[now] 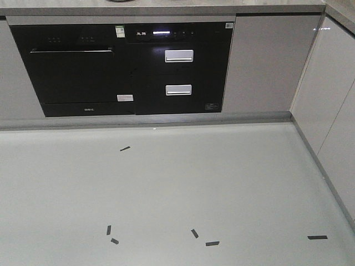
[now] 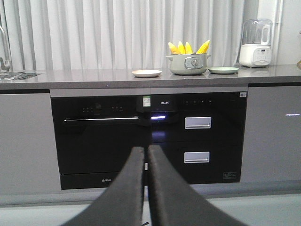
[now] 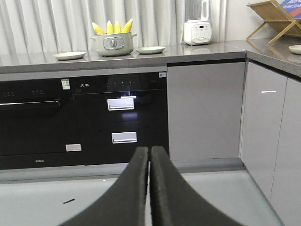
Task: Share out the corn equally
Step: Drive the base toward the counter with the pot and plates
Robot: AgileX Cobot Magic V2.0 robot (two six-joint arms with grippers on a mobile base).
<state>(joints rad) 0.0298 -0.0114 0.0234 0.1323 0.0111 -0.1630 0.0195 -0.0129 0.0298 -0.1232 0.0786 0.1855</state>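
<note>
Corn (image 2: 188, 48) stands upright in pot (image 2: 188, 66) — on counter (image 2: 94, 77).

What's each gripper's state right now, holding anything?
Left gripper: closed, holding nothing.
Right gripper: closed, holding nothing.

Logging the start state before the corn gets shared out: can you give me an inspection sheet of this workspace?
Surface: grey countertop.
Job's things: four corn cobs standing in a pot; cream plate to its left, green plate to its right, nothing seen on either.
Clutter: blender; wooden rack.
Grippers: left tool shut, empty; right tool shut, empty.
Cables: nothing seen.
Surroundings: curtains, oven, tape marks on floor.
</note>
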